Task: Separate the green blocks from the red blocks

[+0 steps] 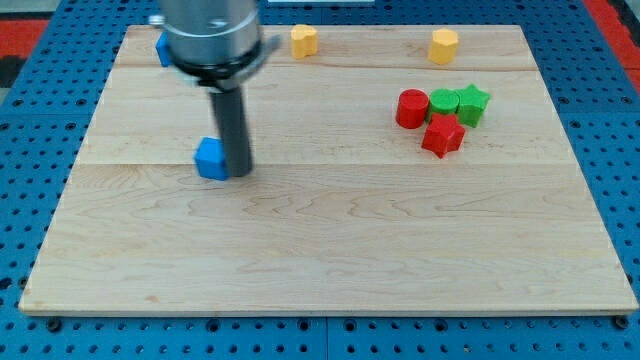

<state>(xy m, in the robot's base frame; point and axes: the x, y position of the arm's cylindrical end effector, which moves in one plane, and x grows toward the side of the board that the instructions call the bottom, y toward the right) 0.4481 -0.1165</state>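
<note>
Wooden board (pixel 330 250): my tip (pixel 238 170), a bare rod holding nothing, touching one blue block (pixel 211 158) on its right; second blue block (pixel 164 47) part hidden behind the arm; two yellow blocks (pixel 304 40) (pixel 444 45) along the view's top; red cylinder (pixel 411 108), green cylinder (pixel 444 102), green star (pixel 473 103), red star (pixel 443 135) clustered touching at the view's right, well apart from my tip

No text, label, brand, number or sign can be read anywhere in the frame; the desk (pixel 330 240) shows only bare wood grain; the coloured blocks carry plain, unmarked faces; the blue pegboard (pixel 30 150) around the desk bears only rows of holes; the arm's grey housing (pixel 212 35) at the upper left of the frame shows no lettering.
</note>
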